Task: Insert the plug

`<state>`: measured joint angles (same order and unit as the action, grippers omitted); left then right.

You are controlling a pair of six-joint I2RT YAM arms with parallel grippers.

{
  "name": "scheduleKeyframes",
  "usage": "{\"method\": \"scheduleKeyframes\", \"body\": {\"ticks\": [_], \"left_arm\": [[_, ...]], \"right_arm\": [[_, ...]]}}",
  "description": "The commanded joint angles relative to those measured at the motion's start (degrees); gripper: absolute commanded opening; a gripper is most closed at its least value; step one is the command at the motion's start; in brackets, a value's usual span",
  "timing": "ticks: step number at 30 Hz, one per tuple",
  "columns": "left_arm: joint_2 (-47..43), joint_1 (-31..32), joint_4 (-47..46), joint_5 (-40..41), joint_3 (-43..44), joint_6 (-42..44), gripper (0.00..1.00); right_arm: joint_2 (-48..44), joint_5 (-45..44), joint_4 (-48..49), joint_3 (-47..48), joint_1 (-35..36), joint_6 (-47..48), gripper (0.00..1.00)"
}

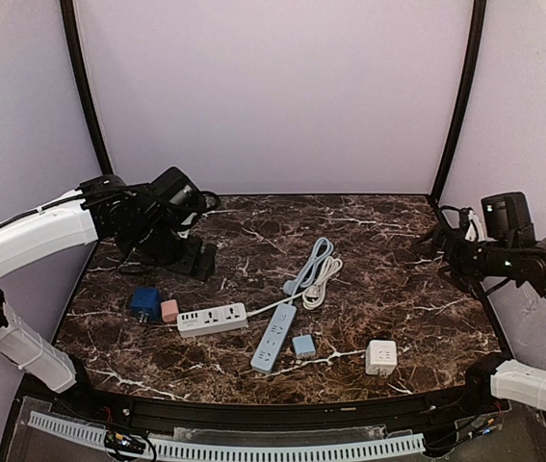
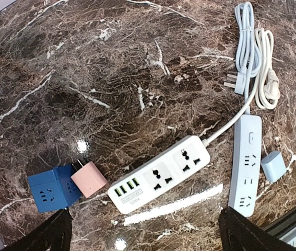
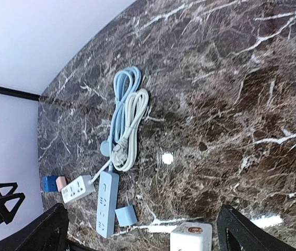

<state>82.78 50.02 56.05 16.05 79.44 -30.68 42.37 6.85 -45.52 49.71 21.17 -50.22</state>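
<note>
Entry: white power strip (image 2: pixel 161 175), flat on the marble tabletop (image 2: pixel 111 78), two upward-facing sockets toward its cord end and a row of small ports at the other. Pink plug (image 2: pixel 89 179): just off the strip's port end, prongs angled away from the strip, touching a blue cube socket (image 2: pixel 51 192) that lies beyond it. Blue strip (image 2: pixel 246 167): just off the cord end, a pale blue adapter (image 2: pixel 273 166) beside it on the side away from the white strip. Coiled cords (image 2: pixel 255 57): behind the cord end. White cube (image 1: pixel 380 357): well past the cord end. Left gripper (image 2: pixel 150 235): jaws spread wide, empty, hovering above the strip. Right gripper (image 3: pixel 148 235): likewise spread and empty, well apart from the strip on its cord side. Handling note, as judged: which plug is meant is uncertain, though the pink one seems likeliest. Pinch it across its flat sides, clear of the cube. Lift it and turn the prongs down. Square them over a socket and press straight in. The strip looks light, so the right gripper might pin its cord end.
</note>
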Motion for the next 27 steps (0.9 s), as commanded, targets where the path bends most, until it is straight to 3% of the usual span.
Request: {"method": "scheduleKeyframes", "body": {"ticks": [1, 3, 7, 16, 22, 27], "left_arm": [[-2.91, 0.10, -0.35, -3.84, -2.96, -0.17, 0.99], [-3.34, 0.15, 0.38, -3.73, -2.86, -0.49, 0.99], [-3.91, 0.16, 1.35, -2.37, -2.63, -0.99, 0.99], [-6.58, 0.10, 0.38, 0.04, -5.68, -3.98, 0.99], [-7.60, 0.12, 0.50, -0.08, -6.73, -5.40, 0.99], [-7.83, 0.09, -1.28, -2.59, -6.58, -4.33, 0.99]], "right_arm": [[10.39, -5.70, -6.02, 7.28, 7.54, -3.86, 0.99], [13.47, -8.99, -7.75, 10.05, 10.78, -4.01, 0.99], [14.09, -12.64, -2.12, 9.17, 17.24, -4.10, 0.99], [17.77, -31.13, 12.15, -0.68, 42.32, -0.89, 0.99], [20.98, -38.17, 16.02, -3.72, 54.98, -0.69, 0.99], [23.61, -39.18, 18.27, -5.43, 63.27, -4.21, 0.99]]}}
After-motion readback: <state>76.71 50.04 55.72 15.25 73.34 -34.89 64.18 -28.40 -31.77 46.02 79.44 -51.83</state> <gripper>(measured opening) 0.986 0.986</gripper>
